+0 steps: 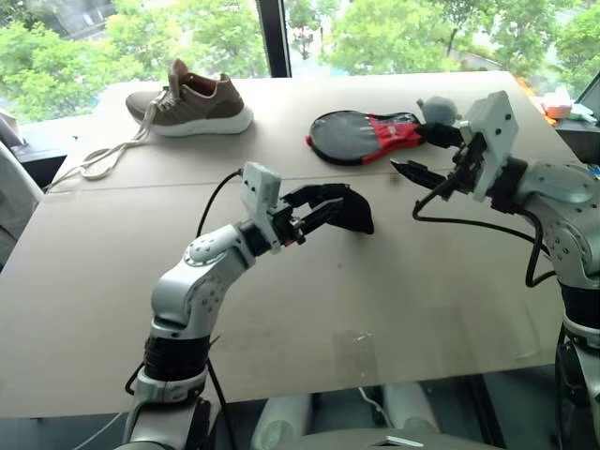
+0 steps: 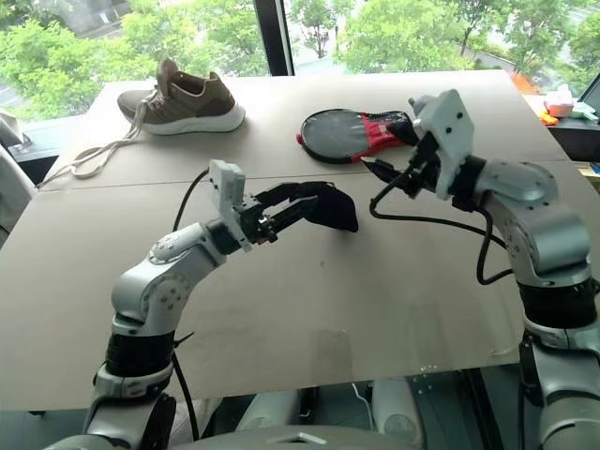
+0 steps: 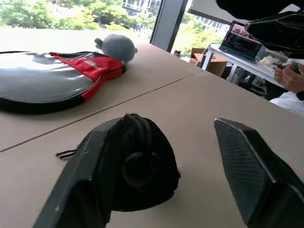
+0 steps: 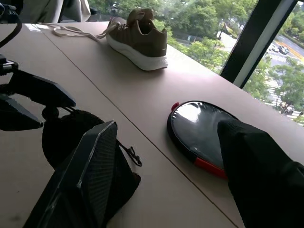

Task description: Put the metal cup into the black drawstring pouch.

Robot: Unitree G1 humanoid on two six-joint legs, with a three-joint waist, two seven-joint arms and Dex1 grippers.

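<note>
On the tan cardboard-covered table point(image 1: 394, 309), roughly at its middle, the soft black fabric drawstring pouch point(image 1: 352, 214) lay slumped in a rounded heap, its thin cord point(image 4: 129, 153) trailing onto the board. The left gripper point(image 1: 330, 204) sat right at the pouch with its two black fingers spread, one finger point(image 3: 83, 183) against the fabric and the other finger point(image 3: 254, 175) standing off to the side, so nothing was clamped. The right gripper point(image 1: 424, 186) hovered beside the pouch on the window side, its jaws likewise parted and empty.

The small metal cup could not be made out on the table or in either claw. Judging by the bulging, domed shape of the pouch and by both claws standing open, the cup was probably already inside, though the fabric hid its contents and this could not be confirmed. If so, the task stood at its release step, nearly finished. The next move would call for drawing both arms back cleanly without snagging the cord or tipping the pouch over and spilling the cup.

Beyond the pouch lay a black-and-red paddle-shaped case point(image 1: 361, 136) with a grey plush toy point(image 3: 116, 47) at its handle end, and a brown sneaker point(image 1: 192, 101) with loose white laces, all well apart from the work.
</note>
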